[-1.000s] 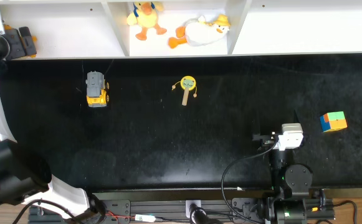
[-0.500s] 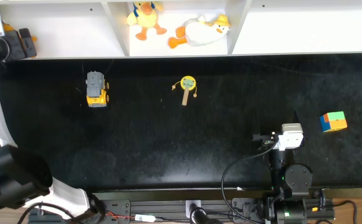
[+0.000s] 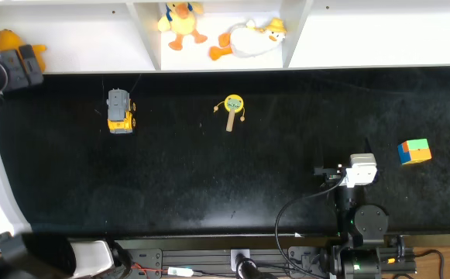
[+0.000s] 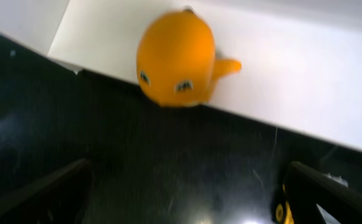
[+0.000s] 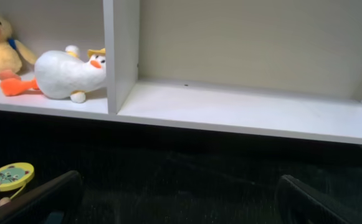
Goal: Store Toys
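The left gripper (image 4: pixel 188 165) hung with its fingers spread wide and holding nothing, just in front of the left compartment of the white shelf (image 4: pixel 305 81) and facing into it. Right before it sat the round orange toy (image 4: pixel 177 59), resting on the compartment floor at its very front edge and free of both fingers. Judging by that spacing, the toy was set down and let go, though it sat so near the lip that a nudge could tip it back onto the black table (image 3: pixel 209 178).

Farther out on the table, three toys lay loose and well apart: a yellow truck (image 3: pixel 119 111) nearest the left arm, a small rattle drum (image 3: pixel 232 108) in front of the middle compartment, and a coloured cube (image 3: pixel 414 151) far over on the right. In the middle compartment a yellow duck (image 3: pixel 182 22) and a white duck plush (image 3: pixel 248 39) lay side by side, already stored.

The right gripper (image 5: pixel 179 180) was also wide apart and empty, well above the table and facing the bare right compartment. The cube lay closest to it, so it seemed the natural arm for that piece; the truck looked like the left arm's next pick.
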